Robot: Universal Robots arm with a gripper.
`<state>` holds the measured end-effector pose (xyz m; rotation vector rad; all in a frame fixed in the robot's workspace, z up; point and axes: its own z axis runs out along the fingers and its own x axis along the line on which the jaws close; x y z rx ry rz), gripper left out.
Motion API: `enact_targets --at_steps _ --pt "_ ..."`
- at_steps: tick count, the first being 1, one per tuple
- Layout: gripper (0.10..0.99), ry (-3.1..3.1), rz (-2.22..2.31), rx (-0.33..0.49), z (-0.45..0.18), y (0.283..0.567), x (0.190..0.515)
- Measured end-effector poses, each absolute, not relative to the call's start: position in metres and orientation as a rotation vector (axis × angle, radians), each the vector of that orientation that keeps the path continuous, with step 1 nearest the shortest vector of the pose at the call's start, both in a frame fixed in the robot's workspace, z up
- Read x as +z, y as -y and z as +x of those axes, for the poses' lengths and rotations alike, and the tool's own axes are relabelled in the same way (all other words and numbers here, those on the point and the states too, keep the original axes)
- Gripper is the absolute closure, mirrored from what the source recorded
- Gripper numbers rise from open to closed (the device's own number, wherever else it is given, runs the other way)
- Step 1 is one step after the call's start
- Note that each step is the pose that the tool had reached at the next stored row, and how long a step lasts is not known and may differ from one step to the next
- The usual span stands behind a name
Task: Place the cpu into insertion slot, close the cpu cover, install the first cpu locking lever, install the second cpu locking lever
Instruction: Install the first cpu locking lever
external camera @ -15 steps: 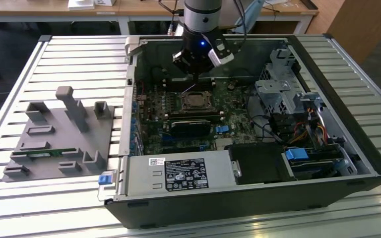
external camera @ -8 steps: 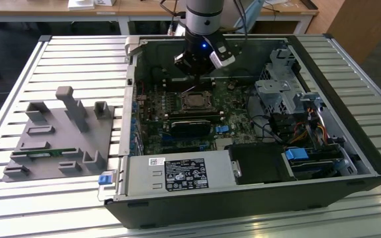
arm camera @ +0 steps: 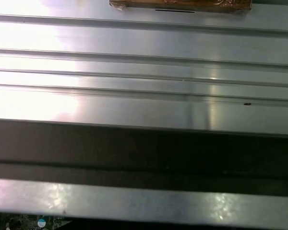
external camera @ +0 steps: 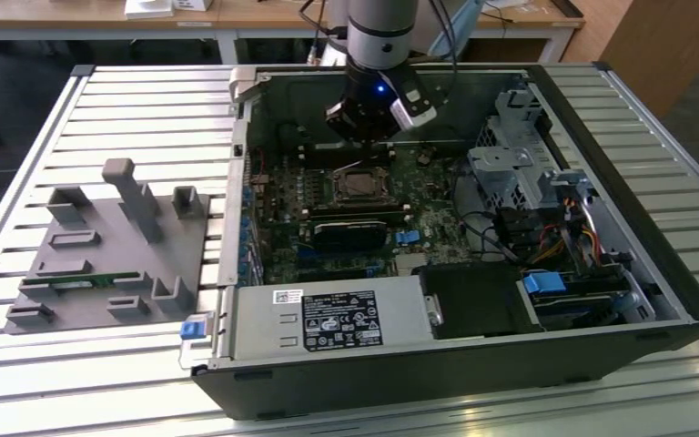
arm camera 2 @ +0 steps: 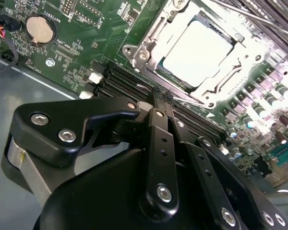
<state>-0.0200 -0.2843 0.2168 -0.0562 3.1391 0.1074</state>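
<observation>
Hovering just beside insertion slot [arm camera 2: 194,52], inside open computer case [external camera: 604,300]: claw [arm camera 2: 162,96], fingers pressed together, grasping nothing. Sitting in insertion slot: cpu [arm camera 2: 197,50], cpu cover [arm camera 2: 156,31] framing it.

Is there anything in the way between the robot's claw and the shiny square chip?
Nothing visible. In the second wrist view the gripper has its fingers together, holding nothing, beside the socket, and the cpu already sits in the insertion slot, framed by the cpu cover.
</observation>
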Motion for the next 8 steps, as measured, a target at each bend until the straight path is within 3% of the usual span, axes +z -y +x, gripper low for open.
enact_targets --at_steps 8 --pt "0.98 -3.139 -0.056 0.107 -0.0166 0.2843 0.209"
